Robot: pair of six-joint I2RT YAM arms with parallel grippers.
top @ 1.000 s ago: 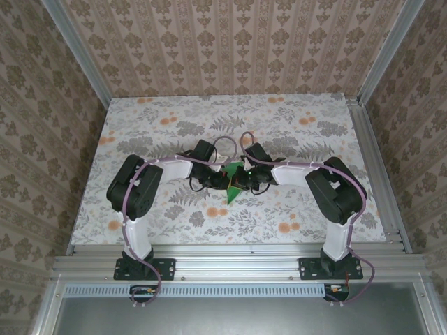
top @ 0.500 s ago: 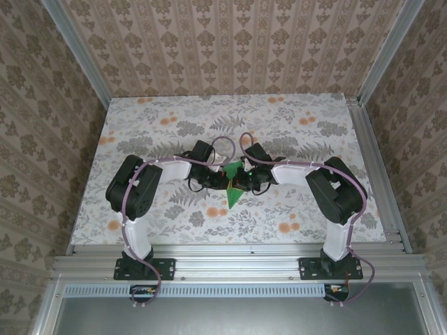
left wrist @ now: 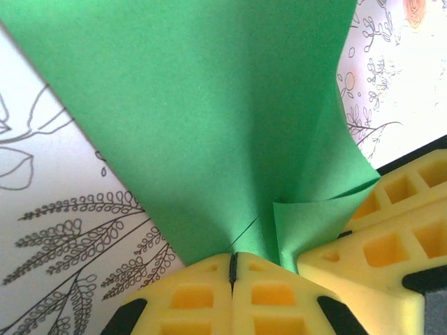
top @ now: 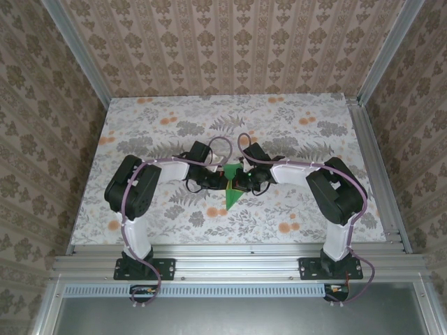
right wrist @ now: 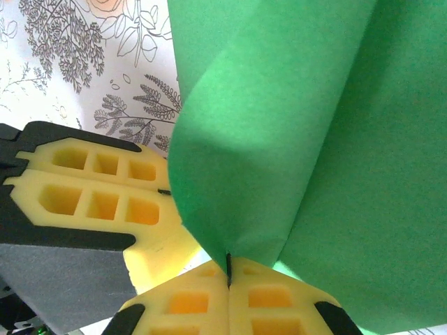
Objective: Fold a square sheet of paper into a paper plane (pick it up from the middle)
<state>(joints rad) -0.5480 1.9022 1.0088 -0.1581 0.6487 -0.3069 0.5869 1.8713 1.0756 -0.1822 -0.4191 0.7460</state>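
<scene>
The bright green sheet of paper (top: 232, 187) hangs between my two grippers over the middle of the table, bent into folds with a point toward the near edge. My left gripper (top: 218, 180) is shut on its left part; in the left wrist view the yellow pads (left wrist: 202, 293) meet at the paper's (left wrist: 209, 118) lower edge, where a thin crease runs. My right gripper (top: 242, 181) is shut on the right part; in the right wrist view the paper (right wrist: 279, 125) curls up out of the closed pads (right wrist: 265, 300). The other gripper's yellow fingers (right wrist: 98, 192) sit close beside it.
The floral-patterned tabletop (top: 293, 132) stretches around the arms, bounded by aluminium rails (top: 370, 153) and patterned walls. Both arms' elbows (top: 133, 185) flank the centre. Purple cables (top: 223, 143) loop above the wrists.
Both grippers have stayed almost in place with the paper held between them; its lower point has swung slightly. The grip is unchanged.
</scene>
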